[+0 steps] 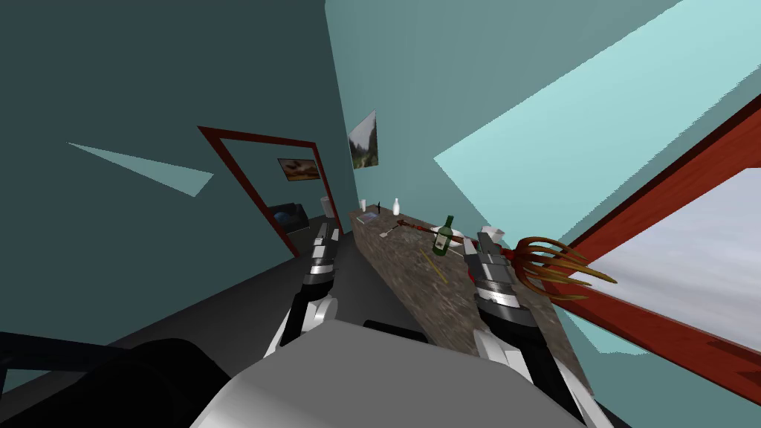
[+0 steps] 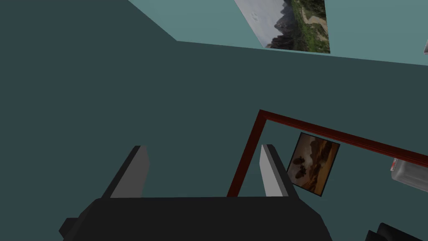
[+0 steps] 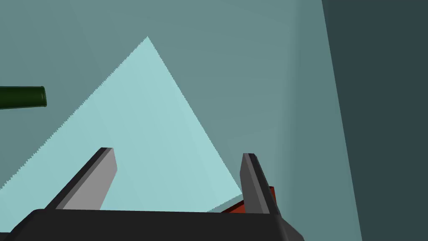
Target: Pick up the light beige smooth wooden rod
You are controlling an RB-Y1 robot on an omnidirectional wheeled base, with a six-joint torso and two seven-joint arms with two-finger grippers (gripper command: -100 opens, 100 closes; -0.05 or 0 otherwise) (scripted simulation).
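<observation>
Thin beige rod (image 1: 435, 266) lying on a speckled counter (image 1: 397, 279).
Right fingers (image 3: 105, 175) apart, at the rod's 2 o'clock; left fingers (image 2: 134, 175) apart too.

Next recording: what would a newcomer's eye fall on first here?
The rake with a dark red handle and curled yellow-brown tines, lying on the long speckled brown counter with its tines fanned beside the open right hand. Next to its handle stands a dark green bottle, and the thin light beige rod lies flat on the counter just nearer me than that bottle.
</observation>
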